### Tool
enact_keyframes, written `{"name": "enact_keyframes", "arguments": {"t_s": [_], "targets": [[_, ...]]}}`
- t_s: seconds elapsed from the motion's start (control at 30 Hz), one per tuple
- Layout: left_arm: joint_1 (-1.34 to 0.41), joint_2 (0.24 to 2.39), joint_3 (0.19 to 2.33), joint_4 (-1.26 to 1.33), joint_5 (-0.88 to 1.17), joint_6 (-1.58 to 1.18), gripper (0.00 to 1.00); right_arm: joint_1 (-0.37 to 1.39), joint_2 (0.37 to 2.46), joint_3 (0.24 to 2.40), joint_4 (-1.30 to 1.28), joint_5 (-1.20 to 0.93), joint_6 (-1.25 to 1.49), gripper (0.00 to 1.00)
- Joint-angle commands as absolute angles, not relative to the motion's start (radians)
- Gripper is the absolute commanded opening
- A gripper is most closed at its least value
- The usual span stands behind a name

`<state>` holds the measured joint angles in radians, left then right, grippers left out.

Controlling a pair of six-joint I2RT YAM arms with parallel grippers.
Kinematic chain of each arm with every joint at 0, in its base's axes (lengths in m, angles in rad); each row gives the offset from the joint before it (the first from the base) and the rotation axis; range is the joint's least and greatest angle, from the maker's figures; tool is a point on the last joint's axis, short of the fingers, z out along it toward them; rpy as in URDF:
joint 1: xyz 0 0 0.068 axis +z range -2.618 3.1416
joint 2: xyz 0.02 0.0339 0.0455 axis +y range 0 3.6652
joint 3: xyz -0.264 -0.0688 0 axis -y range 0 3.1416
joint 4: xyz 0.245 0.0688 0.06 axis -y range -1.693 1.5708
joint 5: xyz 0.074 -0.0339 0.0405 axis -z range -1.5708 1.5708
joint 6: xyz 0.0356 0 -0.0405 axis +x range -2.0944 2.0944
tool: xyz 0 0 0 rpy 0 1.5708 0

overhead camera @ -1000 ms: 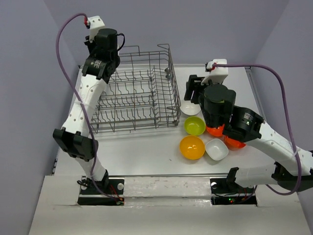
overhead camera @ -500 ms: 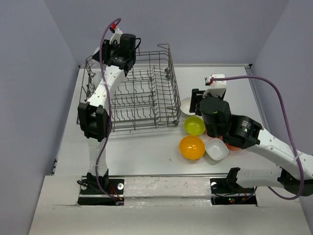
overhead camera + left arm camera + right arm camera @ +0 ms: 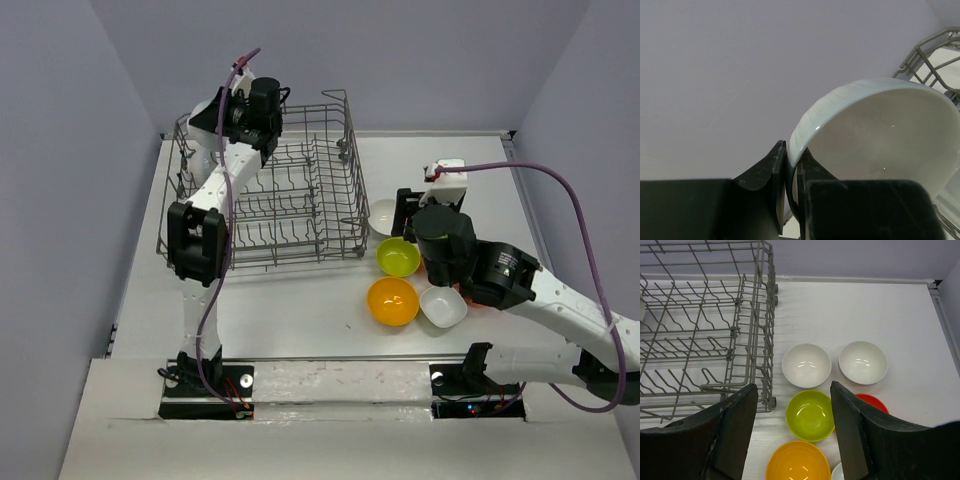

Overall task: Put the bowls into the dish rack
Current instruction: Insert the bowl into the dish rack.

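My left gripper (image 3: 791, 165) is shut on the rim of a white bowl (image 3: 880, 135) and holds it above the back left of the grey wire dish rack (image 3: 290, 200); a rack corner shows in the left wrist view (image 3: 935, 55). My right gripper (image 3: 792, 390) is open and empty, hovering over the bowls right of the rack (image 3: 700, 340). Below it lie two white bowls (image 3: 806, 365) (image 3: 863, 362), a lime green bowl (image 3: 810, 415), an orange-yellow bowl (image 3: 798, 462) and a red-orange bowl (image 3: 872, 402). A squarish white bowl (image 3: 443, 306) sits by the orange-yellow one (image 3: 392, 301).
The rack's tall wire side (image 3: 765, 315) stands just left of the bowl group. Purple walls close in on the left, back and right of the table (image 3: 300, 310). The right arm (image 3: 500, 270) covers part of the red-orange bowls.
My left arm came lower and turned over the rack's back left, carrying the white bowl. My right gripper drew back slightly toward the near right.
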<state>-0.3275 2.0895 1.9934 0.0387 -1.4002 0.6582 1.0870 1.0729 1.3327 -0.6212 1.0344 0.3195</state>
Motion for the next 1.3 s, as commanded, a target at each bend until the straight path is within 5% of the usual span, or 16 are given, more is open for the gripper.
{"name": "enact_keyframes", "arguments": {"t_s": [0.0,1.27], "targets": [[-0.333,2.100,1.970,0.227,-1.456,0.772,0.00,1.086,1.037,1.321,-0.607,1.039,0.345,0.65],[-0.354,2.212,1.859,0.512,-1.465,0.971,0.00,1.086,1.017,1.290,-0.603,1.009,0.339,0.66]]}}
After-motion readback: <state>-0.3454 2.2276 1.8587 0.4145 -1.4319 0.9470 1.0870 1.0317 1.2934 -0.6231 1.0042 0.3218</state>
